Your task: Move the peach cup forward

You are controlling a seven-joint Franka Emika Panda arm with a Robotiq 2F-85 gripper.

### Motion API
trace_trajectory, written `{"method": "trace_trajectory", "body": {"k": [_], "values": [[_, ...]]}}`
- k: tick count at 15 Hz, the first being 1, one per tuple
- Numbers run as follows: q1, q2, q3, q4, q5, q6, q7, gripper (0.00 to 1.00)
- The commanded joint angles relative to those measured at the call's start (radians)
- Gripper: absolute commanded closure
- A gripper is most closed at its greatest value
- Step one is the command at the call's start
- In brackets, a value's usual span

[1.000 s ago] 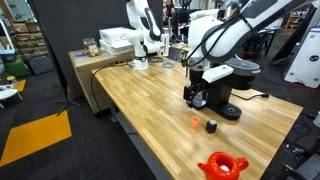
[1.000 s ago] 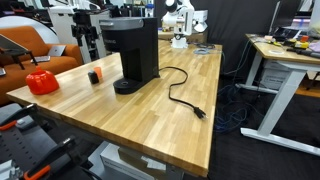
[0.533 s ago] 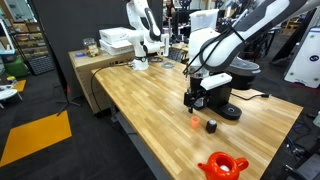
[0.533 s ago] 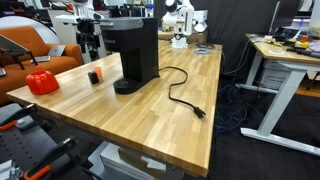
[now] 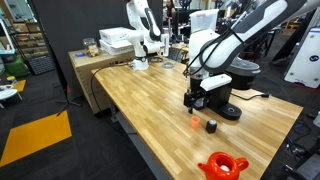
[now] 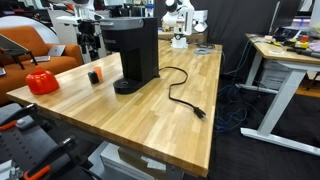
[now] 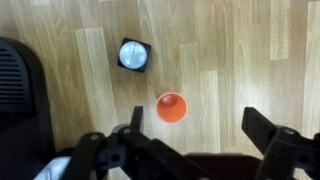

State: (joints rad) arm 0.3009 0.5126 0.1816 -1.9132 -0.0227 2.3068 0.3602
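Currently my hand [image 7: 193,120] hangs wide open and empty above the peach cup [image 7: 171,106], which stands upright on the table [image 7: 230,50], nearer one finger than the other. I would centre over it before lowering, keeping clear of the black block [image 7: 133,55] nearby. Only the wrist view shows that offset; an exterior view shows the drop to the cup and the coffee maker [image 5: 228,88] close behind.
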Motion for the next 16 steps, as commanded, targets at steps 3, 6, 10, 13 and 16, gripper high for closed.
{"method": "trace_trajectory", "body": {"k": [3,6,10,13,16], "values": [[0.037,0.072,-0.036,0.066,-0.011,-0.006,0.011,0.0],[0.056,0.148,-0.058,0.115,-0.019,-0.018,0.02,0.0],[0.059,0.226,-0.067,0.172,0.004,-0.037,0.019,0.0],[0.057,0.253,-0.073,0.208,0.009,-0.048,0.022,0.0],[0.052,0.264,-0.08,0.224,0.011,-0.053,0.023,0.03]]}}
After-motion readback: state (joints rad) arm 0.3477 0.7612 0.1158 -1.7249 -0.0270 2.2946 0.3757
